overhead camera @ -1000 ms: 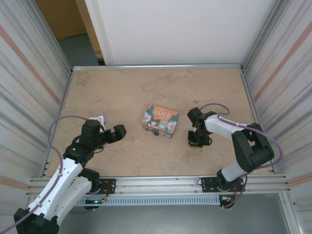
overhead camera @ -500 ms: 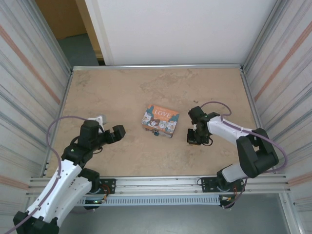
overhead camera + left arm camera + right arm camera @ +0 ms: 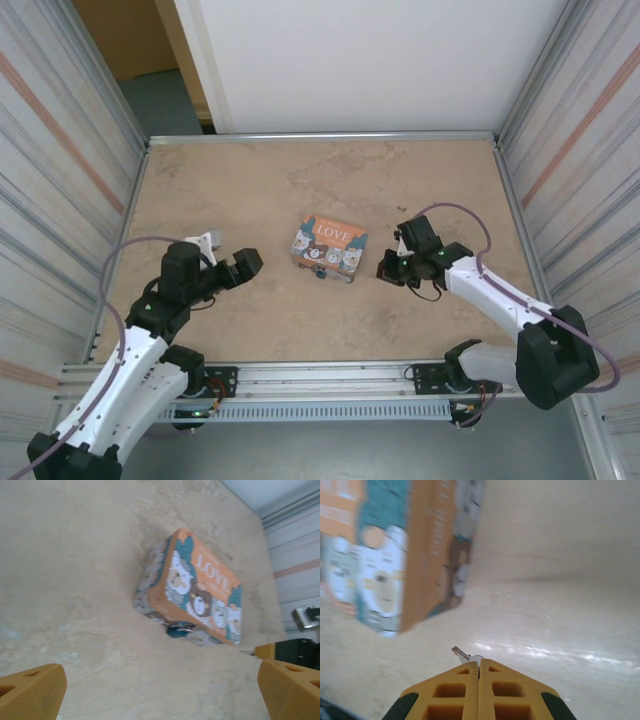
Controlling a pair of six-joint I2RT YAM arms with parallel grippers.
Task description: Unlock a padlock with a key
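**A:** Where is the padlock (image 3: pixel 179 628) sitting?

**B:** It's resting against the tin's (image 3: pixel 200 592) front side, mid-desk. I can't tell whether it's hooked on. The key (image 3: pixel 464 654) is poking out of the right jaws, which are pinching fully closed on its head, just right of the tin.

**A:** What's worrying you?

**B:** The key may be twisting or slipping as it meets the keyhole. The tin may slide too, because the left jaws are gaping wide and holding nothing.

**A:** And the surroundings?

**B:** I'm looking at a mottled tan desk (image 3: pixel 250 190), with ribbed metal walls (image 3: pixel 60 150) flanking it and a white panel (image 3: pixel 380 60) standing behind.
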